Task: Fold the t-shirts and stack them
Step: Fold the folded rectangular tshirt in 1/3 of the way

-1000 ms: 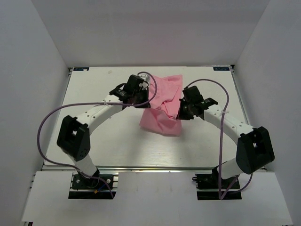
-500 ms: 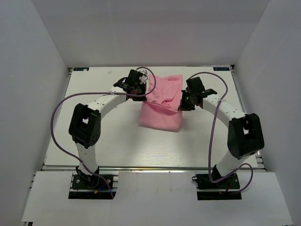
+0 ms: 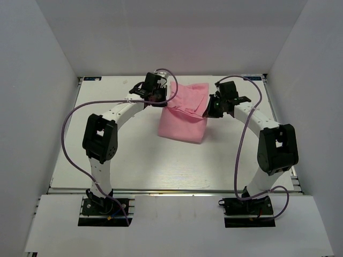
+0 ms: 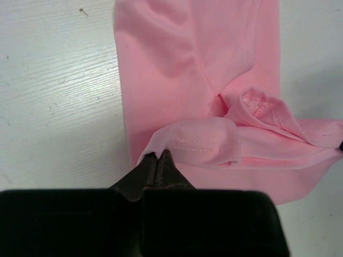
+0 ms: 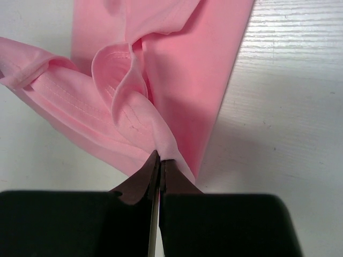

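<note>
A light-pink t-shirt (image 3: 185,115) lies partly folded on the white table, toward the back middle. My left gripper (image 3: 164,101) is shut on a hemmed edge at the shirt's left side (image 4: 187,139); its tips (image 4: 157,156) pinch the cloth. My right gripper (image 3: 206,111) is shut on the shirt's right side, with the fabric (image 5: 134,118) bunched just ahead of its tips (image 5: 159,158). A raised fold spans between the two grippers, above the flat lower layer.
The white table (image 3: 107,155) has a metal rail along its front edge. White walls stand on three sides. Purple cables (image 3: 67,134) loop beside each arm.
Both grippers have carried their held edges away from me toward the table's back. The shirt's raised fold has moved back with them, and the arms have stretched out further.
</note>
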{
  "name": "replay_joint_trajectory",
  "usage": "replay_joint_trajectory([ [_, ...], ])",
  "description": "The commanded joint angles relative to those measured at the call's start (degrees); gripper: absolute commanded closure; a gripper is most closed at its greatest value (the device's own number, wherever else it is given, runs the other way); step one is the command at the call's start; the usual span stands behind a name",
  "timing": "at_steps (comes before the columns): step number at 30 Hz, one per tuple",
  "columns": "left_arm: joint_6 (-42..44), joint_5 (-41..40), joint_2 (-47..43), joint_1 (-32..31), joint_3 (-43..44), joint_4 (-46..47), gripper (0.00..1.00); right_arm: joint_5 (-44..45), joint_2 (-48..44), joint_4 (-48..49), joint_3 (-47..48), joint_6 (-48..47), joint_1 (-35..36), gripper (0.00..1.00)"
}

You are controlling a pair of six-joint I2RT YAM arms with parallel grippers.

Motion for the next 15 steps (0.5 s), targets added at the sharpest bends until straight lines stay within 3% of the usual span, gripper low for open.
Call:
replay_joint_trajectory([
  [1, 1.1, 0.6, 0.3, 0.8, 3.3, 2.3, 1.0, -2.4, 1.2, 2.8, 2.8, -1.3, -1.0, 1.0],
  [15, 0.0, 1.2, 9.7, 2.4, 7.3, 6.7, 0.97, -3.9, 10.1, 7.1, 7.2, -1.3, -3.5, 1.0],
])
